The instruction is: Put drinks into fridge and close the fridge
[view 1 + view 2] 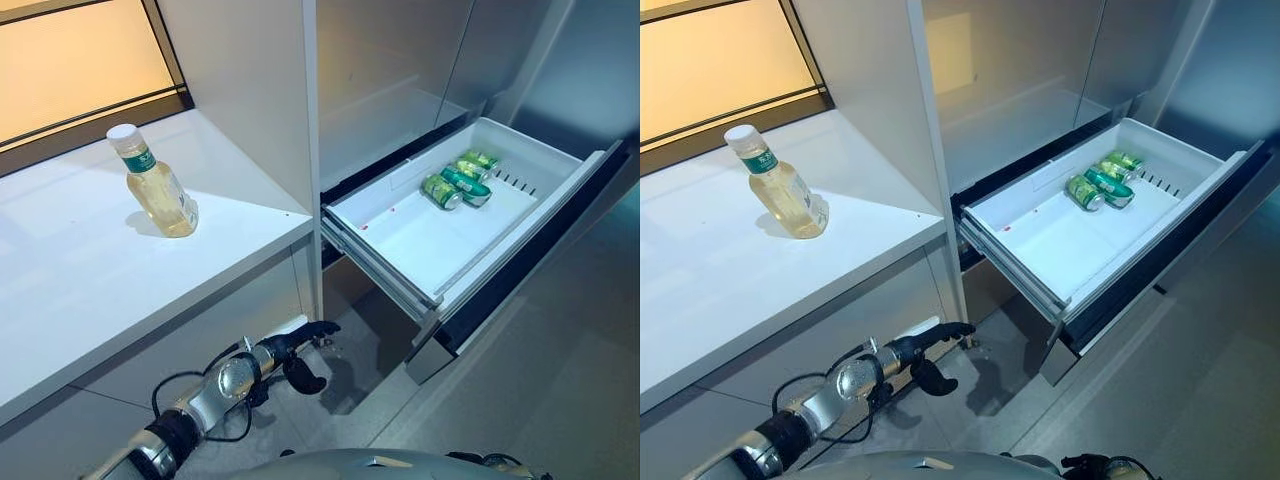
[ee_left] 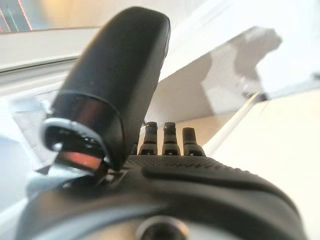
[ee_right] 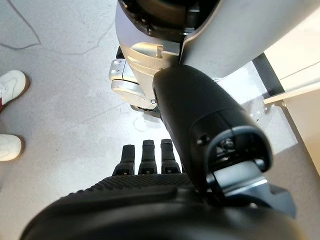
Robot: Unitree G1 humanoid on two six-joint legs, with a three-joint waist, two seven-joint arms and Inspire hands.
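A bottle of pale yellow drink (image 1: 158, 185) with a white cap stands upright on the white counter (image 1: 80, 280), far left of the fridge. The fridge's white drawer (image 1: 420, 250) is pulled out, with green cans (image 1: 455, 180) lying at its far end. My left hand (image 1: 300, 350) hangs low in front of the counter, below the drawer's near corner, fingers straight and empty; the left wrist view shows its fingers (image 2: 170, 137) extended. My right hand (image 3: 150, 210) hangs at my side over the floor, fingers (image 3: 149, 155) straight and empty.
A white upright panel (image 1: 260, 90) separates the counter from the fridge. The drawer's dark front (image 1: 540, 250) juts out over the grey floor (image 1: 560, 380). A person's white shoes (image 3: 10, 85) stand on the floor near my right side.
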